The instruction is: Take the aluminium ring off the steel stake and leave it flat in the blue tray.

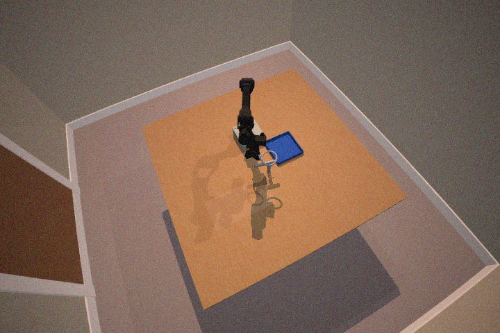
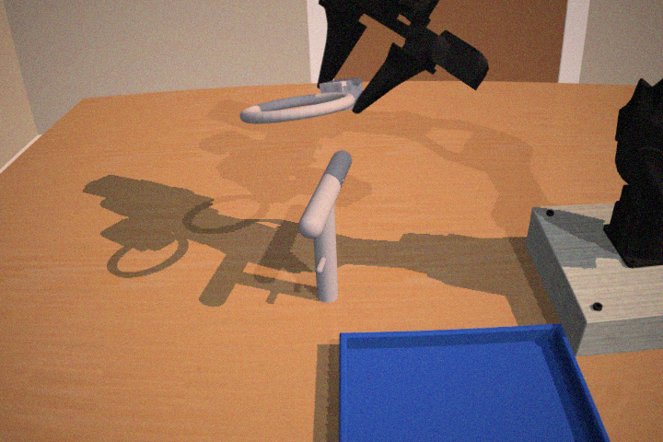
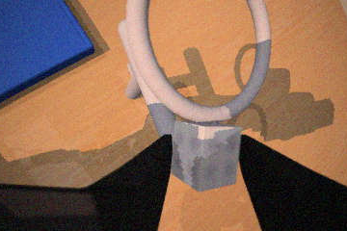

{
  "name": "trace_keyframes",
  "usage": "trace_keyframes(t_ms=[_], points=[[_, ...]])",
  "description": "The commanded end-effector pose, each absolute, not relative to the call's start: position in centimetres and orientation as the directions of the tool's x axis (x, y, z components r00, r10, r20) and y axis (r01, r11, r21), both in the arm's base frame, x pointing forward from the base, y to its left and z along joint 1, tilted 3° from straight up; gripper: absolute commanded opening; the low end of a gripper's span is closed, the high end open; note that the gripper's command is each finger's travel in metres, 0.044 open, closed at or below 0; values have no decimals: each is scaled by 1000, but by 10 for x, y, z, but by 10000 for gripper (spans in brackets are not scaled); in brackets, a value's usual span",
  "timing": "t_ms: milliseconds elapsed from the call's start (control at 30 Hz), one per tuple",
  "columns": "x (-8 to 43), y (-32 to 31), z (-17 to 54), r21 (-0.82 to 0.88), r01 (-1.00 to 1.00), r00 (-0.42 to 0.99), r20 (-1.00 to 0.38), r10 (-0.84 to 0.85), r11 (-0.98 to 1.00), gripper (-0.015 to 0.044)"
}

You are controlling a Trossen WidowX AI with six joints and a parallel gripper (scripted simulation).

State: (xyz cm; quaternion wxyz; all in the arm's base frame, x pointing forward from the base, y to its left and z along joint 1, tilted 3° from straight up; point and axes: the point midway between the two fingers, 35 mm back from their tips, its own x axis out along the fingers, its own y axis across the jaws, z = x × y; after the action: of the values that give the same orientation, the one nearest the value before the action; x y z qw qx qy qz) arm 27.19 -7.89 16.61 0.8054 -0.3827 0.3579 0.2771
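Observation:
The aluminium ring point(image 1: 276, 158) point(image 2: 301, 111) point(image 3: 139, 29) is off the stake, in the air above its cross-bar, nearly level with a slight tilt. My gripper point(image 1: 254, 157) point(image 2: 340, 97) point(image 3: 203, 141) is shut on the ring's square tab point(image 2: 343, 86) point(image 3: 205, 156), one finger on each side. The steel stake point(image 1: 269, 171) point(image 2: 326, 261) stands upright on the table, with its slanting cross-bar point(image 2: 321, 203) point(image 3: 157, 115) below the ring and a small peg low on the post. The blue tray point(image 2: 447, 336) point(image 3: 56, 63) lies flat and empty; it also shows in the top view point(image 1: 292, 160).
The pale base block point(image 2: 556, 271) of the arm stands beside the tray, at the right in the exterior view. The stake and its cross-bar rise close to the tray. Shadows of the arm, ring and stake fall across the wooden table point(image 1: 337, 188) point(image 2: 133, 365).

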Motion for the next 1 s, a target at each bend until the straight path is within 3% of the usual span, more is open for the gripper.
trace_keyframes(t_ms=[0,467,967], points=[[269,-74,165,-486,-741,610,-775,163,464,0],[259,-61,159,-628,-753,657,-739,153,198,0],[258,-48,149,-503,-789,573,-809,129,352,0]])
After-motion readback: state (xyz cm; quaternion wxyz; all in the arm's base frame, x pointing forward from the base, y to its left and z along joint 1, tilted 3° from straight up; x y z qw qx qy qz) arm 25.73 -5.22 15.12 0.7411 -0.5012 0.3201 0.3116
